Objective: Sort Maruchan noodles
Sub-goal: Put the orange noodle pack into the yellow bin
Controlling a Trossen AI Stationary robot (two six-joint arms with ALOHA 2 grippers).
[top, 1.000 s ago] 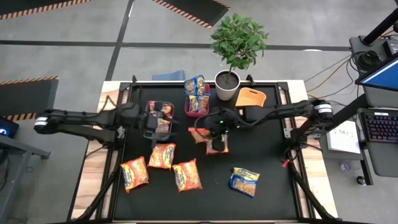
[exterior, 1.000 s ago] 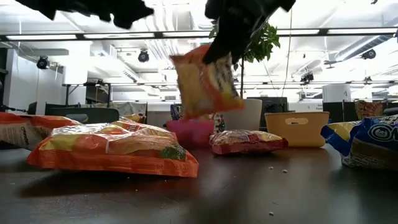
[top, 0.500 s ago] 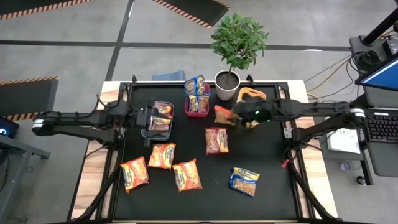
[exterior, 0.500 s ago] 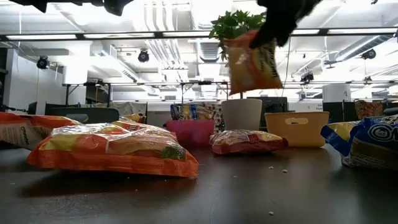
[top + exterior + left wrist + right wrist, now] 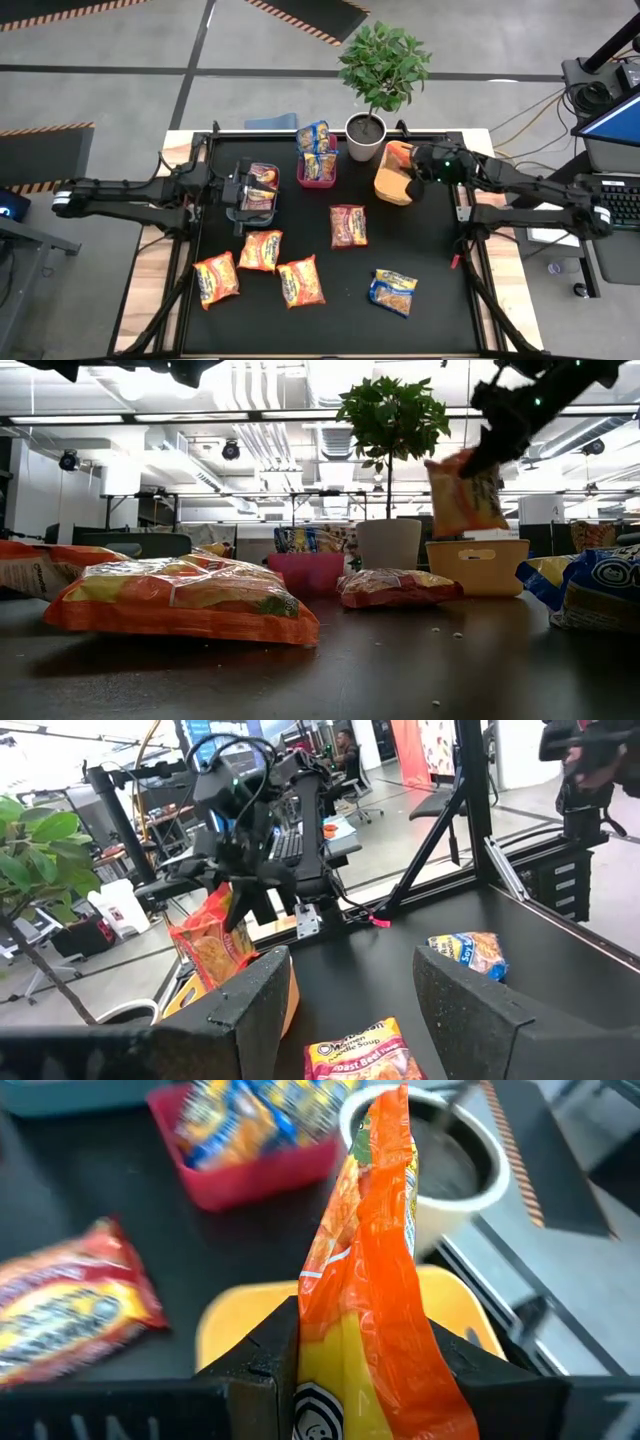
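Note:
My right gripper (image 5: 416, 176) is shut on an orange-yellow noodle packet (image 5: 392, 186), which hangs over the orange bin (image 5: 408, 152) at the table's far right. My left gripper (image 5: 238, 192) hovers open, with nothing between its fingers, beside the grey bin (image 5: 262, 205) that holds red packets. Three orange packets (image 5: 262, 250) lie flat on the near left of the black mat. A red packet (image 5: 348, 225) lies at the centre and a blue one (image 5: 392, 291) near right. A pink bin (image 5: 318, 172) holds blue packets. My right gripper pinches the orange packet's upper end (image 5: 345, 1380) between its two fingers (image 5: 262, 1365). The fingers slant down from the table's right side. The packet (image 5: 465, 495) hangs edge-on below them, lifted clear, just above the orange bin (image 5: 478, 565).
A white pot with a leafy plant (image 5: 366, 137) stands at the far edge between the pink and orange bins. The mat's near right, around the blue packet, has free room. The mat's raised black rim (image 5: 470, 270) runs along the right side.
My right gripper has swung from the table's centre toward the far right, carrying the orange packet clear of the table. The packet has gone from over the red packet to above the orange bin. The gripper has stayed shut on it.

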